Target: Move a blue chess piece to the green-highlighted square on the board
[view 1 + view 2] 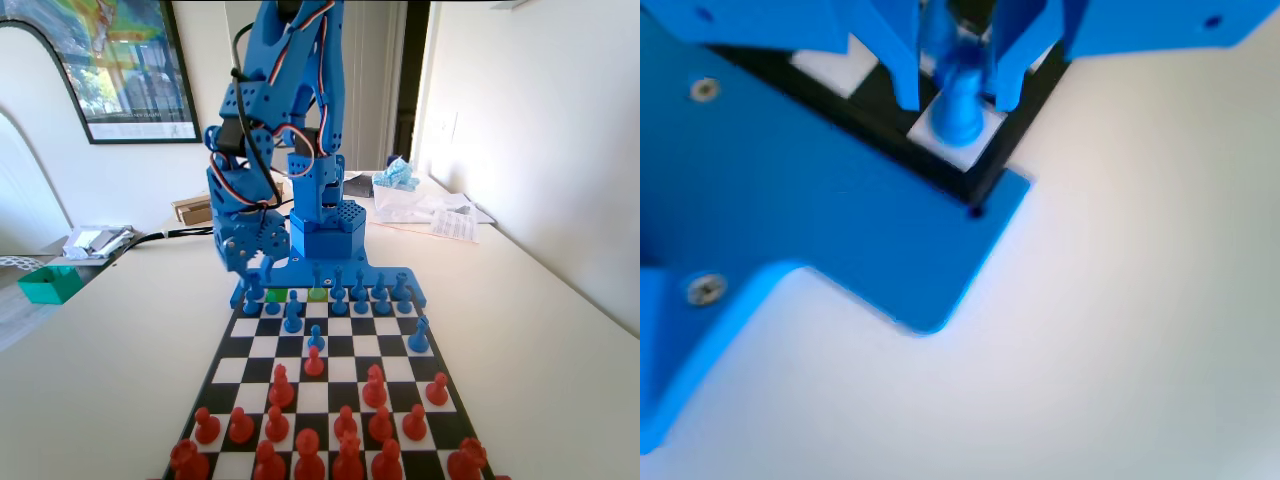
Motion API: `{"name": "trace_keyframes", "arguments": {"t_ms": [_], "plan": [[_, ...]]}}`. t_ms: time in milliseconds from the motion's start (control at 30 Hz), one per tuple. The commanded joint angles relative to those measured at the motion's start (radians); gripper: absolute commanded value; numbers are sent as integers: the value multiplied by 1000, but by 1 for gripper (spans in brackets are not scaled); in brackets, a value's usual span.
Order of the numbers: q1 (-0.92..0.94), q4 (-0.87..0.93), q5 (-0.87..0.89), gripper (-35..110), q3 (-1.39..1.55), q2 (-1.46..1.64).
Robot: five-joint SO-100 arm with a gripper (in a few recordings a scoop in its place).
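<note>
Standing low at the far left corner of the board (pixel 330 372) in the fixed view, the gripper (pixel 250 275) hangs among the blue back-rank pieces. In the wrist view the gripper (pixel 952 98) has one jaw on each side of a blue chess piece (pixel 958 105); the jaws sit close against the piece, but blur prevents confirming contact, so a firm grasp cannot be told. The piece stands upright on a white corner square, with the board's black edge just beside it.

Board condition: flat, black-and-white chequered, lying on a pale table (pixel 540 330). Two green squares (pixel 296 295) lie in the far row in the fixed view, near the gripper, with a blue piece between them. Blue pieces fill most of the far rows; a few stand further out, one near the right edge. Red pieces (pixel 330 440) crowd the near rows, and one red piece stands touching or just beside a blue piece at mid-board.
</note>
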Motion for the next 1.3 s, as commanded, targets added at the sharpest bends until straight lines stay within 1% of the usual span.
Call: {"name": "trace_keyframes", "arguments": {"t_ms": [0,200,367,467,567,700,867,967,1133,1267], "plan": [[11,-21,-31,12,11,18],[17,-29,-77,3,21,18],[21,-14,-89,1,20,18],[20,18,-84,1,2,20],[3,89,-52,1,-38,29],[-63,209,54,1,-91,61],[-156,267,216,1,-101,101],[-201,259,296,1,-87,109],[-273,187,417,1,-38,110],[-331,160,488,1,-9,110]]}}
